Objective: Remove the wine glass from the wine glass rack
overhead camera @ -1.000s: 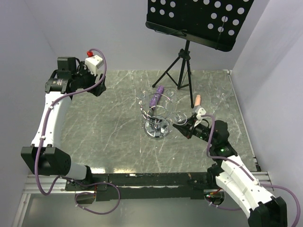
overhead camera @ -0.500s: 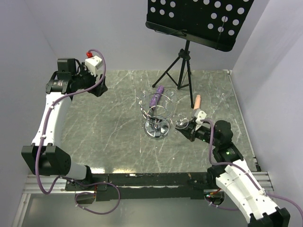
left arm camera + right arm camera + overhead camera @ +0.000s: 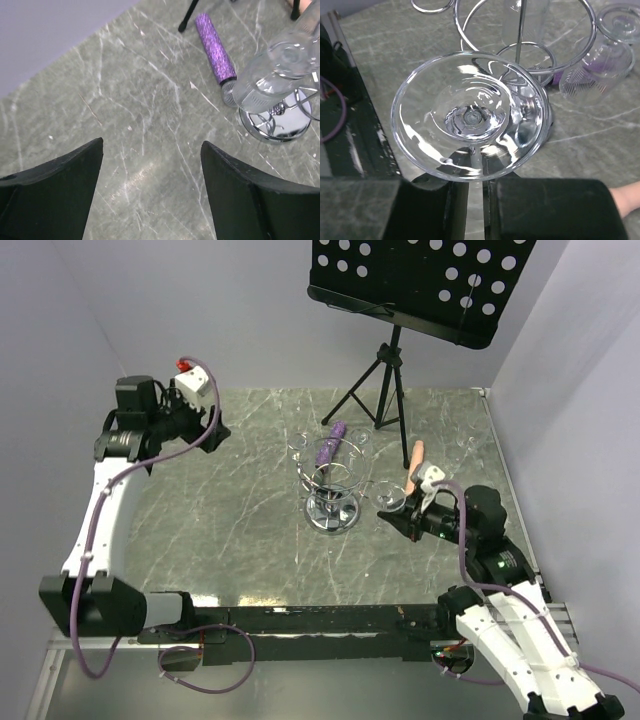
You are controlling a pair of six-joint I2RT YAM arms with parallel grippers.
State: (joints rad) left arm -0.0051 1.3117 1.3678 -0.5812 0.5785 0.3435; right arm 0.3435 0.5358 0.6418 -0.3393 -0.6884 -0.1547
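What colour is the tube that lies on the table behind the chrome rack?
The tube is glittery purple, clearest in the left wrist view.

Soft, even light fills all three views. The grey-green veined stone table top is bright, with only faint, blurred shadows. In the left wrist view a pale sheen lies on it at 6 o'clock, and the shiny chrome wire rack mirrors light at 3 o'clock. White glare streaks the foot of the clear wine glass. That right wrist view falls dark at 9 o'clock.
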